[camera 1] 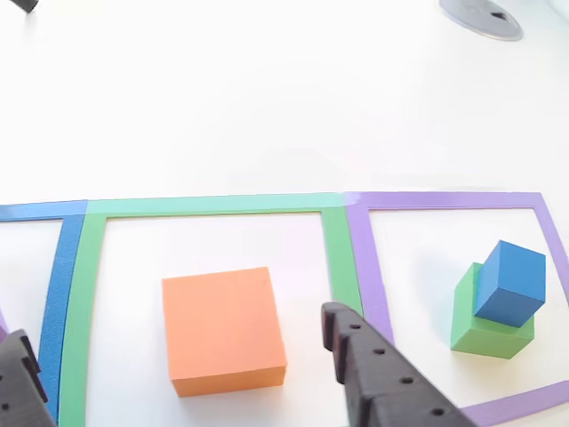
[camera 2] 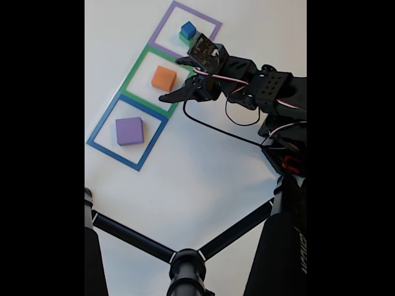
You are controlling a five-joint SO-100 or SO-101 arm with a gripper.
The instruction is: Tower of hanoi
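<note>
Spread claw (camera 1: 178,356) straddling orange block (camera 1: 224,329)

Inside the middle tape square (camera 1: 204,205), in the other view: the mid-sized block (camera 1: 222,329). In the adjoining tape square (camera 1: 444,200) to its right: the smallest cube (camera 1: 508,283) atop the small block (camera 1: 484,331), skewed. In the fixed view, lower left of it: the widest flat block (camera 2: 129,131) within the third tape square (camera 2: 103,118).
</note>
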